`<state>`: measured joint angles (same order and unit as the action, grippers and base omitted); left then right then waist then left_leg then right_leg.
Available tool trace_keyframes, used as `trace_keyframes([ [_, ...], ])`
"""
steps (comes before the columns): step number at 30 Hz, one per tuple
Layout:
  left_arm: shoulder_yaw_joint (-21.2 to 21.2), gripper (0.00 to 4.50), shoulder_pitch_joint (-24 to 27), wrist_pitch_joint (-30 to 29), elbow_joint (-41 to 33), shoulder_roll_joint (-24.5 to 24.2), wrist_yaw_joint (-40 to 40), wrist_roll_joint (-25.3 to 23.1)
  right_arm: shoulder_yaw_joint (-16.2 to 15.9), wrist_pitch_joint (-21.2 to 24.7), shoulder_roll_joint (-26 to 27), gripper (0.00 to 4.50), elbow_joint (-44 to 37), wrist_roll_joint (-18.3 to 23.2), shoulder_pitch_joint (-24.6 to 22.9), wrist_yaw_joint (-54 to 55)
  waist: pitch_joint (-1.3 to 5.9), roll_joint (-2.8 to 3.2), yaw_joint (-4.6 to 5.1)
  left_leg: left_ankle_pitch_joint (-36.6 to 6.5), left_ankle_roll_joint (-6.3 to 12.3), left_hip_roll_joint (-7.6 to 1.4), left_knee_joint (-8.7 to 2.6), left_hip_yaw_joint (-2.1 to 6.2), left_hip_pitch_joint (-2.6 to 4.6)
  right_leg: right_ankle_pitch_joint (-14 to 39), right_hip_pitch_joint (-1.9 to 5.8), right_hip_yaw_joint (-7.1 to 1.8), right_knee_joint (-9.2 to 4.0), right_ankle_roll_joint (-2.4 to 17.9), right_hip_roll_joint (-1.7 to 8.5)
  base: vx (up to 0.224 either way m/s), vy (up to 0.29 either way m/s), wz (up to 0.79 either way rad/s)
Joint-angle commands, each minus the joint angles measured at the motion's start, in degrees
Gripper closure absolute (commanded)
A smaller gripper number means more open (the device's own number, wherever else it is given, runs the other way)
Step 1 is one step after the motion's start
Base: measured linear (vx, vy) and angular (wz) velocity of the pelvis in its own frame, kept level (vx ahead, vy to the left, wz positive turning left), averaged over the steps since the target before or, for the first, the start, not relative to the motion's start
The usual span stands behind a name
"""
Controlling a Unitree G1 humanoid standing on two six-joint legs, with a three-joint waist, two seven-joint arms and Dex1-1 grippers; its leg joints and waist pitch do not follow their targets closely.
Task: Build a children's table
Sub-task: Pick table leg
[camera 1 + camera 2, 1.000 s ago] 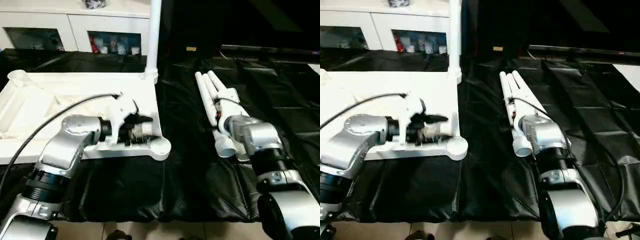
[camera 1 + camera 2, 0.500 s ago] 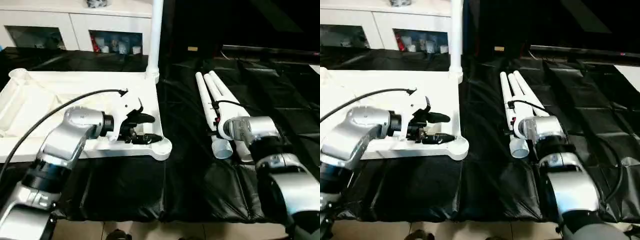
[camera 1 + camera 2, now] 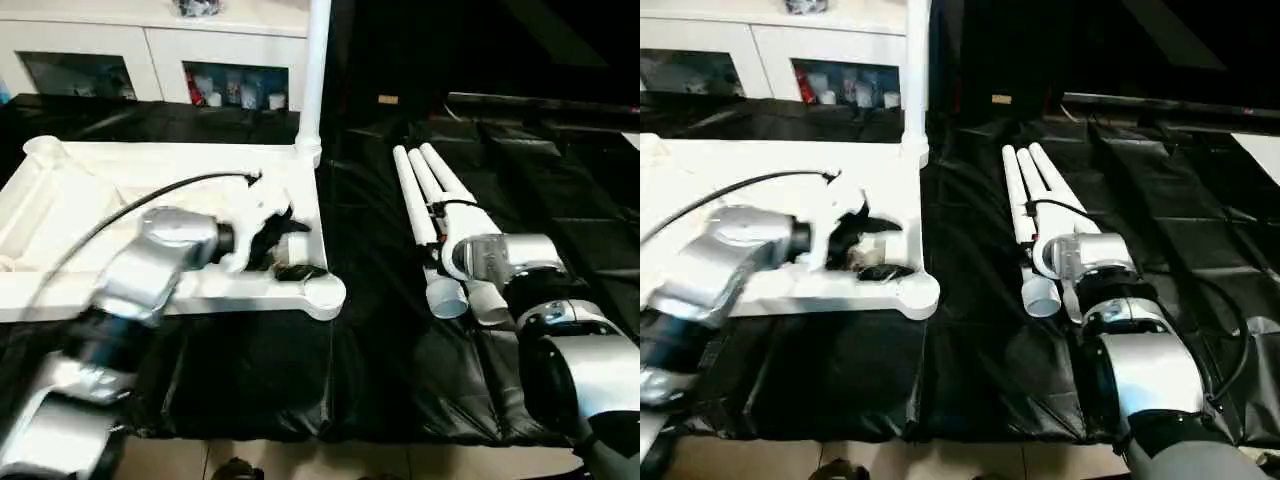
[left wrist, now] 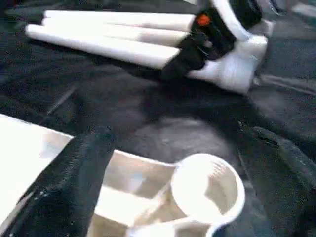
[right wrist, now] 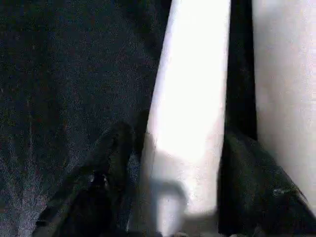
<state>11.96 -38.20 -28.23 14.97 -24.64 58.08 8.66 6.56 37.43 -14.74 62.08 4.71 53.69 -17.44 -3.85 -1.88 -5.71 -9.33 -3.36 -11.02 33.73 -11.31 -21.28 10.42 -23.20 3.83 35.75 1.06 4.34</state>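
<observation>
The white tabletop [image 3: 120, 190] lies underside up on the left, and one leg [image 3: 316, 70] stands upright in its far right corner socket. Three more legs [image 3: 425, 190] lie side by side on the black cloth to the right. My left gripper [image 3: 295, 248] hovers open over the tabletop; in the left wrist view its fingers [image 4: 74, 187] stand wide apart around the near right corner socket [image 4: 207, 190]. My right gripper [image 3: 436, 235] is at the thick ends of the lying legs. In the right wrist view its fingers [image 5: 98, 192] press both sides of one leg [image 5: 192, 108].
A black cloth [image 3: 380, 340] covers the work surface, with bare floor along its near edge. A white cabinet with glass doors [image 3: 150, 50] stands behind the tabletop. A cable [image 3: 150, 200] arcs from my left wrist over the tabletop.
My left gripper has opened wider and shifted a little toward the near right corner socket. My right gripper's fingers have closed in on a lying leg.
</observation>
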Motion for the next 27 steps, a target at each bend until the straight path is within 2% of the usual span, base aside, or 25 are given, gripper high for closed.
trace_keyframes([
  [1, -1.2, 0.0, -1.2, -1.2, 0.7, 0.6, -1.5, 0.6, 1.5, -1.6, -0.6, 2.02, 0.4, 1.0, -0.8, 0.2, 4.54, 0.15, -0.16, -10.8, -2.82, -1.9, -3.45, 0.93, 0.92, 10.9, 2.92, -2.78, -3.83, 10.8, 4.0, 0.0, 0.0, 0.0],
  [4, -2.9, 0.0, -2.1, -3.2, 1.9, 3.1, -3.8, 2.2, 3.3, -3.7, -0.4, 2.33, -0.1, 2.4, -1.4, -0.7, 4.62, 0.6, -0.18, -10.7, -2.56, -1.86, -3.35, 0.96, 0.88, 9.1, 3.01, -2.72, -3.74, 11.5, 3.92, 0.0, 0.0, 0.0],
  [5, -3.2, 0.0, -2.1, -3.2, 1.9, 3.5, -4.1, 2.5, 3.3, -3.7, -0.4, 2.39, -0.2, 2.3, -1.5, -0.6, 4.66, 0.49, -0.21, -10.5, -2.44, -1.85, -3.31, 0.95, 0.87, 8.8, 3.05, -2.72, -3.76, 11.7, 3.94, 0.0, 0.0, 0.0],
  [6, -4.3, 0.0, -2.4, -3.2, 2.4, 4.6, -4.7, 3.6, 3.2, -4.2, -0.5, 2.47, -0.5, 2.2, -1.7, -0.2, 4.7, 1.06, -0.32, -10.5, -2.34, -1.81, -3.3, 1.03, 0.89, 8.1, 3.04, -2.65, -3.65, 12.2, 3.84, 0.0, 0.0, 0.0],
  [8, -4.8, 0.0, -2.9, -4.2, 3.2, 5.4, -5.5, 3.9, 3.6, -4.6, -0.5, 2.61, -1.0, 2.7, -2.0, -0.4, 4.67, 0.65, -0.21, -11.0, -2.21, -1.77, -3.29, 0.89, 0.86, 8.2, 3.09, -2.62, -3.78, 12.5, 3.71, 0.0, 0.0, 0.0],
  [10, -5.1, 0.0, -4.4, -5.0, 5.1, 6.7, -7.1, 3.8, 5.6, -6.8, -0.3, 2.65, -2.4, 4.6, -2.4, -0.5, 4.61, 1.09, -0.21, -12.5, -2.33, -1.75, -3.33, 0.96, 1.06, 9.2, 2.99, -2.62, -4.02, 12.2, 3.65, 0.0, 0.0, 0.0],
  [11, -5.1, 0.0, -4.6, -4.9, 5.4, 6.9, -7.4, 3.6, 6.1, -7.0, -0.3, 2.68, -2.6, 5.0, -2.4, -0.4, 4.64, 0.91, -0.26, -12.6, -2.27, -1.76, -3.32, 1.02, 1.05, 9.4, 3.07, -2.61, -4.05, 12.1, 3.76, 0.0, 0.0, 0.0],
  [12, -5.6, 0.0, -5.6, -4.6, 6.5, 7.8, -8.6, 3.5, 7.5, -7.8, -0.2, 2.68, -3.4, 6.1, -2.5, -0.2, 4.62, 1.05, -0.2, -12.6, -2.07, -1.71, -3.32, 1.0, 1.0, 9.5, 3.08, -2.61, -4.14, 12.2, 3.74, 0.0, 0.0, 0.0],
  [16, -11.0, 0.0, -9.0, -6.9, 8.3, 12.2, -12.1, 8.5, 10.2, -11.7, 0.6, 2.69, -9.0, 9.6, -3.8, -3.0, 4.83, 0.83, -0.5, -10.3, -0.85, -1.68, -3.1, 1.04, 0.76, 6.5, 3.44, -2.57, -3.78, 13.0, 3.86, 0.0, 0.0, 0.0],
  [17, -12.7, 0.0, -10.2, -7.7, 8.9, 13.4, -13.6, 10.0, 11.0, -13.3, 1.4, 2.7, -12.2, 11.6, -4.6, -5.7, 4.93, 0.93, -0.66, -9.7, -0.13, -1.67, -2.99, 1.01, 0.79, 5.3, 3.48, -2.51, -3.66, 13.5, 3.84, 0.0, 0.0, 0.0],
  [18, -14.5, 0.0, -11.4, -8.2, 9.9, 14.5, -15.4, 11.3, 11.6, -14.4, 2.4, 2.7, -16.0, 13.8, -5.6, -8.8, 4.92, 0.77, -0.69, -8.9, 0.53, -1.64, -2.95, 1.07, 0.51, 4.2, 3.69, -2.48, -3.5, 13.8, 3.87, 0.0, 0.0, 0.0],
  [19, -14.8, 0.0, -11.7, -8.4, 10.1, 14.7, -15.7, 11.5, 11.7, -14.6, 2.6, 2.7, -16.8, 14.3, -5.8, -9.5, 4.85, 0.69, -0.63, -8.9, 1.17, -1.48, -2.95, 0.89, 0.48, 3.7, 3.73, -2.47, -3.67, 13.7, 3.62, 0.0, 0.0, 0.0],
  [20, -16.5, 0.0, -13.0, -9.2, 11.2, 15.7, -17.2, 12.8, 12.0, -15.0, 3.6, 2.7, -21.3, 16.9, -7.1, -13.5, 4.83, 0.6, -0.56, -8.8, 1.85, -1.58, -2.94, 1.03, 0.43, 3.7, 3.72, -2.41, -3.62, 13.8, 3.73, 0.0, 0.0, 0.0],
  [21, -18.4, 0.0, -14.7, -10.3, 12.6, 16.7, -18.1, 14.7, 11.1, -13.8, 4.7, 2.7, -28.3, 20.3, -9.3, -19.6, 4.92, 0.72, -0.91, -8.7, 3.11, -1.64, -2.77, 0.97, 0.62, 3.0, 3.85, -2.42, -3.62, 13.8, 3.84, 0.0, 0.0, 0.0],
  [23, -19.0, 0.0, -15.4, -10.9, 13.0, 17.1, -18.1, 15.6, 10.4, -12.8, 5.1, 2.7, -31.5, 22.0, -10.4, -22.2, 4.84, 0.63, -0.96, -8.0, 4.19, -1.71, -2.89, 1.06, 0.52, 3.5, 3.82, -2.21, -3.77, 13.8, 3.7, 0.0, 0.0, 0.0],
  [24, -20.5, 0.0, -17.0, -12.0, 13.9, 18.1, -19.0, 16.7, 8.3, -10.6, 5.6, 2.7, -37.5, 25.1, -12.8, -26.5, 4.79, 0.6, -0.89, -7.9, 4.09, -1.84, -2.94, 1.1, 0.57, 4.5, 3.69, -2.17, -3.81, 14.1, 3.7, 0.0, 0.0, 0.0],
  [27, -22.2, 0.0, -18.3, -12.9, 14.9, 19.1, -20.7, 17.9, 6.5, -9.2, 6.0, 2.7, -42.2, 27.5, -15.0, -29.5, 4.66, 0.55, -1.41, -9.0, 3.82, -1.98, -3.0, 1.13, 0.79, 6.9, 3.52, -2.24, -4.18, 13.8, 3.92, 0.0, 0.0, 0.0],
])
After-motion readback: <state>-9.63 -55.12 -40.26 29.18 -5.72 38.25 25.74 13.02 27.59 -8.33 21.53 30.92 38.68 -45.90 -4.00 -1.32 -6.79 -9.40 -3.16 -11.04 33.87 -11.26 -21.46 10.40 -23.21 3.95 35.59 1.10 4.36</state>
